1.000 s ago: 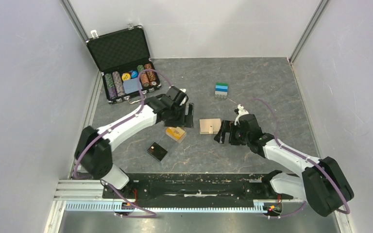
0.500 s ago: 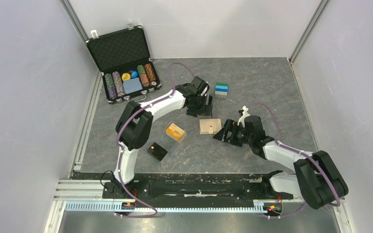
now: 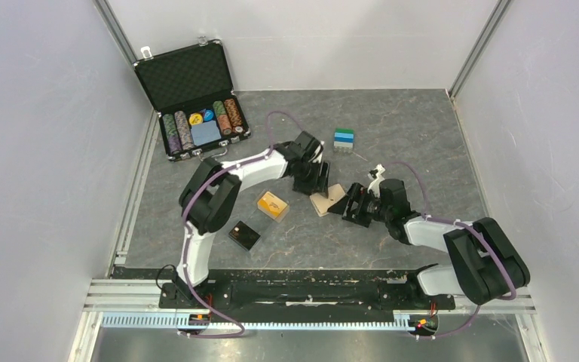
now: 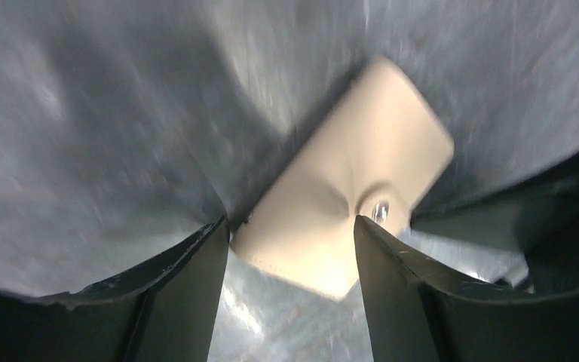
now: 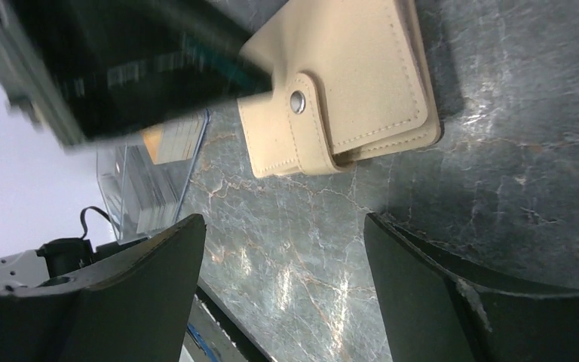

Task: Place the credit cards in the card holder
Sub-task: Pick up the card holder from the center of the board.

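Grey marbled table point(image 3: 422, 151) between white walls; the tan card holder point(image 3: 326, 200) lies closed at its middle, its snap point(image 5: 297, 100) fastened. The left gripper point(image 4: 292, 226) straddles one end of it, fingers apart and close to both edges; whether they pinch it I cannot tell. The right gripper point(image 5: 283, 226) stands just beside it, jaws wide, holding nothing. The stack of credit cards point(image 3: 344, 139) sits further back
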`<action>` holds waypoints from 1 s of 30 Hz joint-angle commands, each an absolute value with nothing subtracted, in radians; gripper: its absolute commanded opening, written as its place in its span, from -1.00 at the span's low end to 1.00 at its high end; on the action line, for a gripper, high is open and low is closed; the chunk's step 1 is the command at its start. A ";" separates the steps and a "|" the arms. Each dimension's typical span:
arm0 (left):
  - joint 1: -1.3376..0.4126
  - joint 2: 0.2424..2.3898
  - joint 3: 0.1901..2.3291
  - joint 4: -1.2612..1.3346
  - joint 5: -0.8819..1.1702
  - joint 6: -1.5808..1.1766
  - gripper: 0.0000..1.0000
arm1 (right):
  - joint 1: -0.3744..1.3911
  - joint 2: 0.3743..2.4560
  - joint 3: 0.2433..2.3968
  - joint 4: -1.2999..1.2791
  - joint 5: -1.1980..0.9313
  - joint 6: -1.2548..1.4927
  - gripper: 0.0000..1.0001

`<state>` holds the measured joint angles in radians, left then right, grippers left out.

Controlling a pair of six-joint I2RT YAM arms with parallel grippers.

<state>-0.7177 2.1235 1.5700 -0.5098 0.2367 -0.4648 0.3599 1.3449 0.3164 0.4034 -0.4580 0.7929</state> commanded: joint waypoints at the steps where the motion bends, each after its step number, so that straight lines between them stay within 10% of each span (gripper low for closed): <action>1: -0.767 1.949 1.330 -0.341 0.318 -0.554 0.37 | 0.307 1.368 0.291 0.373 -0.471 0.780 0.61; 12: -0.876 1.835 1.064 -0.169 0.268 -0.720 0.27 | 0.253 1.299 0.232 0.315 -0.467 0.709 0.48; 21: -0.862 1.795 1.225 -0.433 -0.039 -0.615 0.58 | 0.242 1.328 0.246 0.324 -0.482 0.718 0.42; 30: -0.809 2.016 1.466 -0.473 0.059 -0.509 0.46 | 0.242 1.410 0.216 0.465 -0.518 0.812 0.32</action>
<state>-0.8253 1.9213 1.3933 -0.4480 0.0273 -0.5919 0.2440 1.3518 0.2592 0.4652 -0.5350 0.7818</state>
